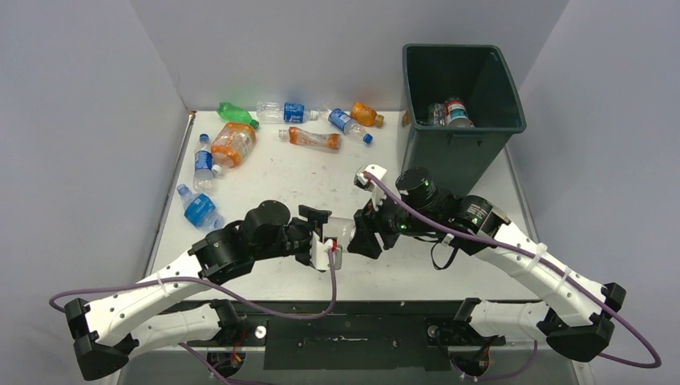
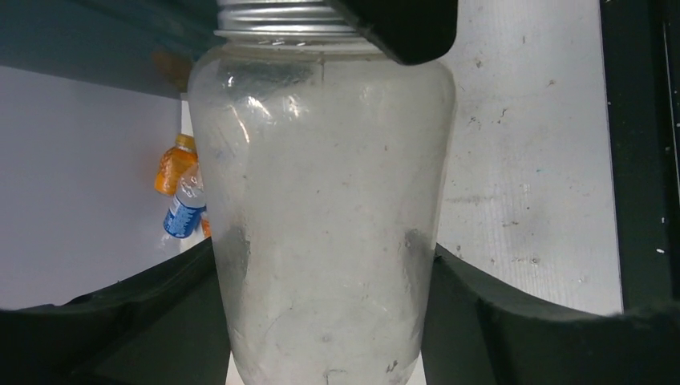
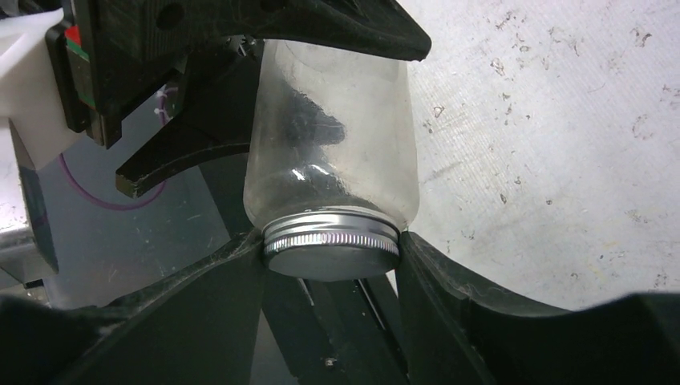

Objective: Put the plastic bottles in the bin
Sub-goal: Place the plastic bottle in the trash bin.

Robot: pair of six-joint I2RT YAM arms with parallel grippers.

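Note:
A clear jar with a silver screw lid hangs between my two grippers above the table's near middle. My left gripper is shut on the jar's body, both fingers pressing its sides. My right gripper is opening around the lid, with the jar body reaching away toward the left gripper's fingers. Several plastic bottles lie at the far left: green, big orange, blue. The dark green bin stands at the far right with bottles inside.
More bottles lie along the back: one with a blue label, an orange one, one with an orange label. Grey walls close in the table on three sides. Purple cables trail from both wrists.

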